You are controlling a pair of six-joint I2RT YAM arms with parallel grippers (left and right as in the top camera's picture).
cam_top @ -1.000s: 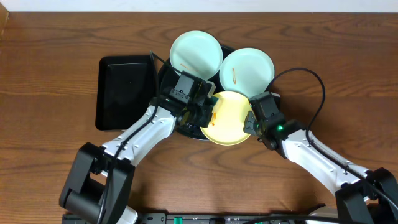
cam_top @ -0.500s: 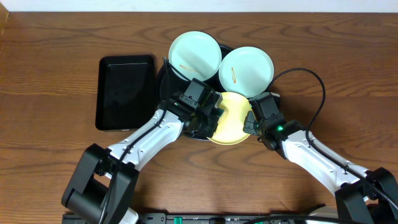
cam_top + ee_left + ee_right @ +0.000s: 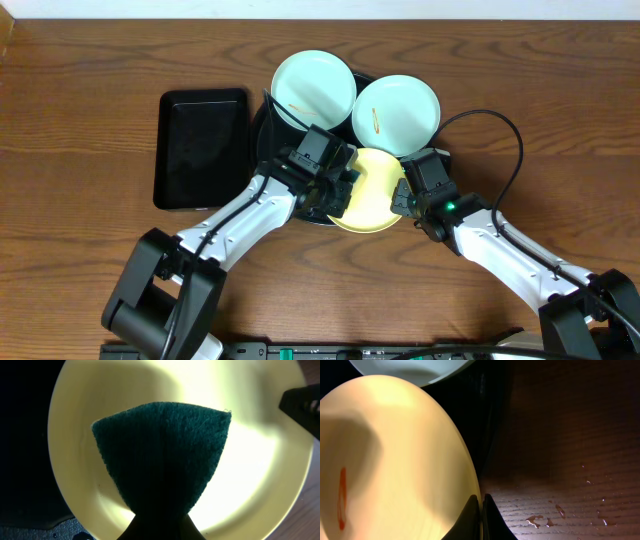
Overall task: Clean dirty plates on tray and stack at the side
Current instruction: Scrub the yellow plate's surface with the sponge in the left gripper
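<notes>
The pale yellow plate (image 3: 372,192) lies at the front right of the round black tray (image 3: 266,128). My right gripper (image 3: 402,199) is shut on its right rim (image 3: 470,480); an orange smear (image 3: 341,497) shows on the plate. My left gripper (image 3: 338,192) is shut on a dark green scouring pad (image 3: 160,455) pressed on the yellow plate (image 3: 260,460). Two mint-green plates, one at the back left (image 3: 315,87) and one at the back right (image 3: 396,113), lie on the tray with small orange smears.
A smaller rectangular black tray (image 3: 203,146) lies left of the round tray. Wet drops (image 3: 540,520) lie on the wooden table (image 3: 90,110) by the right gripper. The right arm's cable (image 3: 505,125) loops over the table at right.
My left gripper has moved slightly with the pad at the yellow plate, covering its orange smear in the overhead view. The right gripper has stayed in place.
</notes>
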